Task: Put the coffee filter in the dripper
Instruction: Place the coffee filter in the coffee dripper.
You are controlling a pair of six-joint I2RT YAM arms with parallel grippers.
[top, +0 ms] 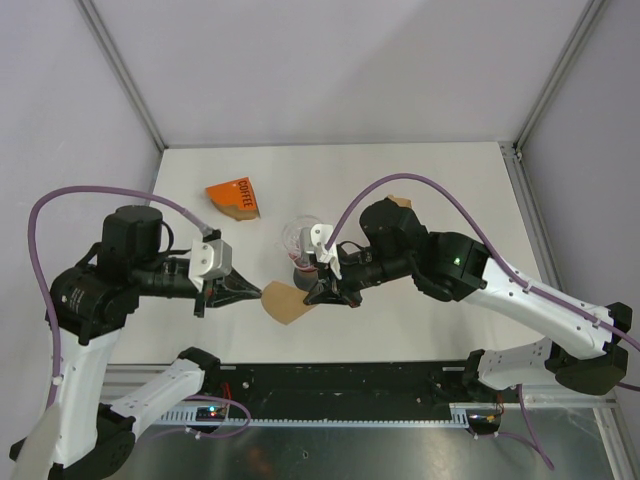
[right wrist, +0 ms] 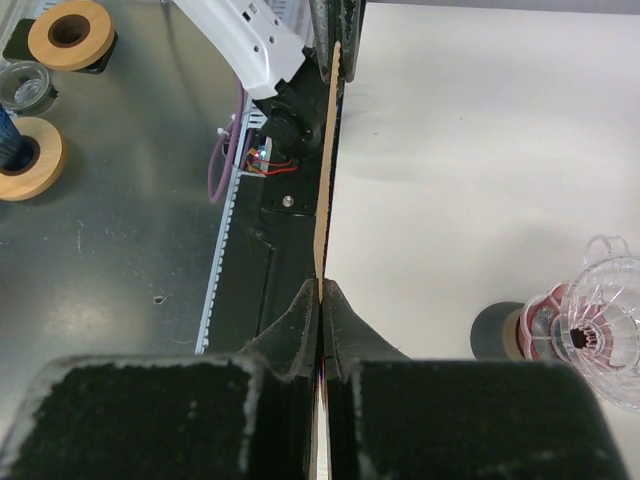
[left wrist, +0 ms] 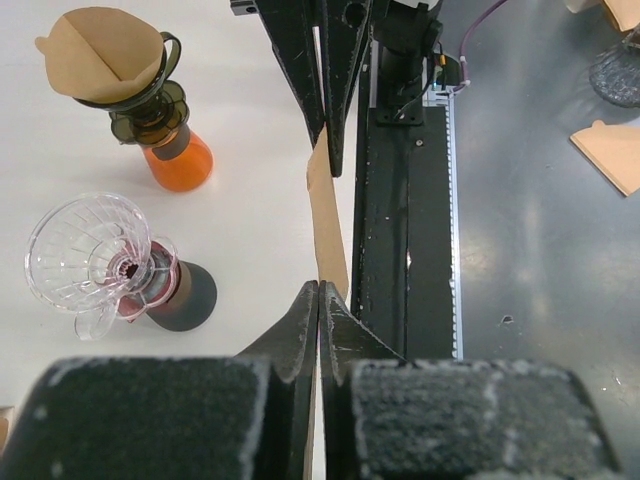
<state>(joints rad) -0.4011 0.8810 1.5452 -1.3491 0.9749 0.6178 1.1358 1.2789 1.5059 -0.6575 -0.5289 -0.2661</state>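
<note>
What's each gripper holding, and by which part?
Both hold the same coffee filter: left gripper pinches one edge, right gripper the opposite edge.

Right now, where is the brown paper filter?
In the top view, the filter is mid-table, pinched between the left fingers and the right fingers, just below the clear dripper in that view.
</note>
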